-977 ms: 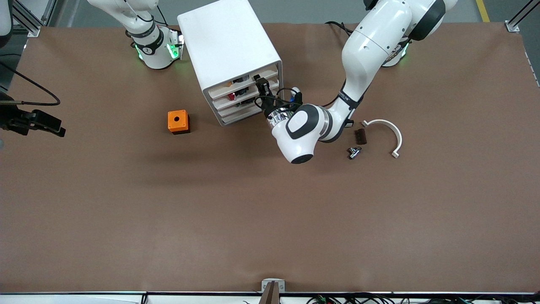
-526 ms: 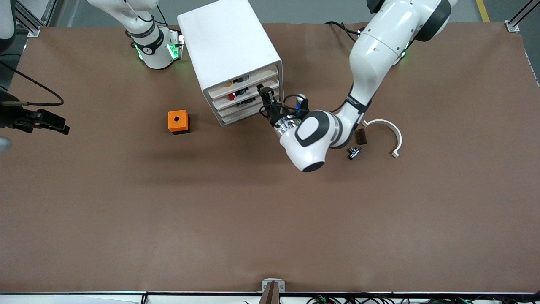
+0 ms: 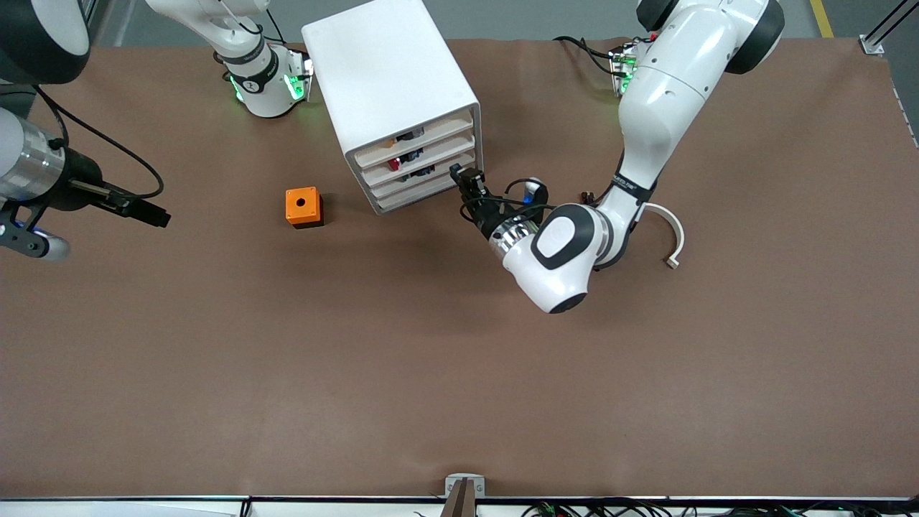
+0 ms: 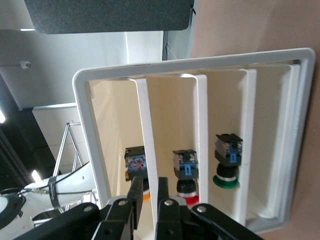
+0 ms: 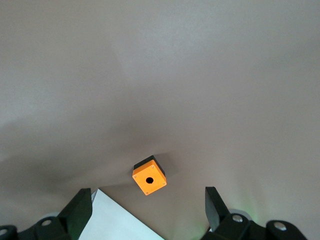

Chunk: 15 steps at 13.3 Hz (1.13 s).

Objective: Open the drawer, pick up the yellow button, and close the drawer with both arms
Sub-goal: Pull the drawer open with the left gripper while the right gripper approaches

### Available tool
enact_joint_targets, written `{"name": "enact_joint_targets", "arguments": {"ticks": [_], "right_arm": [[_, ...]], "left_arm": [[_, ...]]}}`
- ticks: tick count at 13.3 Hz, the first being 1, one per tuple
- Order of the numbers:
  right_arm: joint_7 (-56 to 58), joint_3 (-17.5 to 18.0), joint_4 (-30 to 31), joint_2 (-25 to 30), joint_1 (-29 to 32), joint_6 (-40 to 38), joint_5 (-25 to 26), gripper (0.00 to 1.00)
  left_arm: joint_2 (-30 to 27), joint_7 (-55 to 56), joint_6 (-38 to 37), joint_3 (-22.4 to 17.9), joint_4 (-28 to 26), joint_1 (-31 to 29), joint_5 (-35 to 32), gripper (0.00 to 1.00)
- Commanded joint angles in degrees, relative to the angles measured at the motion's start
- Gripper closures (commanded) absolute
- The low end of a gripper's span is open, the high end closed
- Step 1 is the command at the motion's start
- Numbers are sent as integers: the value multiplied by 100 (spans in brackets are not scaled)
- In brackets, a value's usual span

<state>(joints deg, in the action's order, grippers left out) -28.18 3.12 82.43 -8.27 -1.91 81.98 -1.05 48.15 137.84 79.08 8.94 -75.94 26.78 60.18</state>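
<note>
We have the left gripper (image 3: 467, 183), pressed nearly together and empty, at the drawer's (image 3: 423, 136) five o'clock to hook it; the right gripper (image 3: 154, 214) waits at nine o'clock, spread.

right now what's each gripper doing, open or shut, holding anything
Left gripper: fingers close together, holding nothing, in front of the cabinet.
Right gripper: open, empty, high over the orange cube.

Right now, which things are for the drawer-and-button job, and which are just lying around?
For the job: top drawer; orange-capped button in it; left gripper in front of the cabinet; right gripper, jaws open, waiting over the table.

Just lying about: orange cube; white curved clip; red-capped button; green-capped button; lower drawers.
</note>
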Motion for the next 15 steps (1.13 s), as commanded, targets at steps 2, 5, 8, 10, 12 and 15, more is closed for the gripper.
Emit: {"name": "enact_joint_targets", "arguments": {"ticks": [2,5,8,10,12,15], "right_arm": [[-117,-40,1,53,50,-94,-88,0],[-126,-40,1,45,50,-103,-88,0],[-152,-40,1,45,41,-138,-97,0],[-196,-40,1,54,15,-173,-97,0],[-545,-31,1,54,15,-191,-272,0],[-1259,-31,1,62,-160,-261,-510,0]], "left_arm": [[-8,49,-50,11,-8,247,56,78],[18,58,-50,11,-17,476,56,76],[45,50,-50,2,-43,635,12,72],[88,41,-50,11,-52,670,20,72],[124,23,-50,2,-61,723,20,72],[133,32,-50,2,-61,820,12,74]]}}
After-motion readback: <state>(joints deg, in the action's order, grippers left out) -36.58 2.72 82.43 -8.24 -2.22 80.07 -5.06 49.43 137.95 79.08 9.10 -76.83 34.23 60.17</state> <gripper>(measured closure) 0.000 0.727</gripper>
